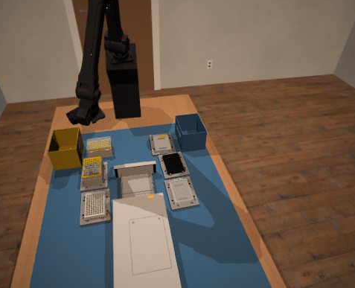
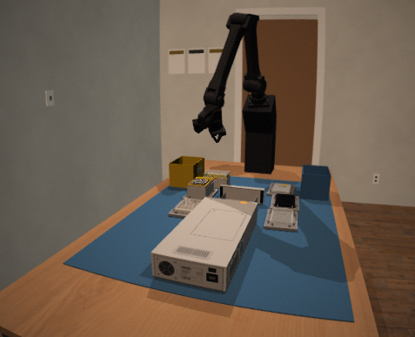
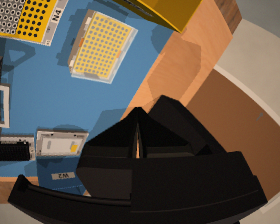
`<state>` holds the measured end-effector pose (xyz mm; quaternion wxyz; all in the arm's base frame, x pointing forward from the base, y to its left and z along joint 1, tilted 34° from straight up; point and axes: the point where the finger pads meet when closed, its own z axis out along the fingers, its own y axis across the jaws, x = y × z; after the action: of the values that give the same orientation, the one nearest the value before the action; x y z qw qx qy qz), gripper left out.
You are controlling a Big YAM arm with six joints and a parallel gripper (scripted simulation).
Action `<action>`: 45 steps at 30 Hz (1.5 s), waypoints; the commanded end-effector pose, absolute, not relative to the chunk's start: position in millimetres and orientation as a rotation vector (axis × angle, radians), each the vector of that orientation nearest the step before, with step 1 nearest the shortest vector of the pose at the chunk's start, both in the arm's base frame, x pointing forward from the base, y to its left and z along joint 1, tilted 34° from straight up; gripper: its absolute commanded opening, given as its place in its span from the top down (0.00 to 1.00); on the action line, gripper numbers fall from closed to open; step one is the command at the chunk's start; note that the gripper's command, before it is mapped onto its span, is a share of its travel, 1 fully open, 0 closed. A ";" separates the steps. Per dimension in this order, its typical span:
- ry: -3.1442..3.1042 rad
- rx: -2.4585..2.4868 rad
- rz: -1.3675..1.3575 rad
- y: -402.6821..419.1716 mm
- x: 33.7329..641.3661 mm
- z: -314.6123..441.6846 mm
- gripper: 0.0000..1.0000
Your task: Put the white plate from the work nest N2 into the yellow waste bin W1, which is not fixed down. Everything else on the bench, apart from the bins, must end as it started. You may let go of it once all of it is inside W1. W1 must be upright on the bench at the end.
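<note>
Two white well plates sit in nests: one at front right (image 1: 181, 190) and one at front left (image 1: 95, 205). I cannot read which nest is N2. My gripper (image 1: 83, 120) hangs in the air above the bench's back edge, behind and right of the yellow bin. Its fingers are shut with nothing between them.
A blue bin (image 1: 190, 132) stands at the back right. A black plate (image 1: 173, 164), a lidded plate (image 1: 161, 143) and two yellow tip racks (image 1: 92, 167) (image 1: 99, 146) sit nearby. A large white instrument (image 1: 145, 237) fills the front middle. The arm's black pedestal (image 1: 123, 80) is at the back.
</note>
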<state>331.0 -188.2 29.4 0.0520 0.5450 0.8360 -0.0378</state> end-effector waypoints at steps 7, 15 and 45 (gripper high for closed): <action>2.641 1.147 -0.082 -152.6 364.2 51.0 1.00; 2.652 0.875 -0.073 -129.0 379.7 61.3 1.00; 2.540 0.075 -0.082 -30.7 424.9 104.8 1.00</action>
<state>416.7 -31.8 99.6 0.2947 0.0428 0.9543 -0.0255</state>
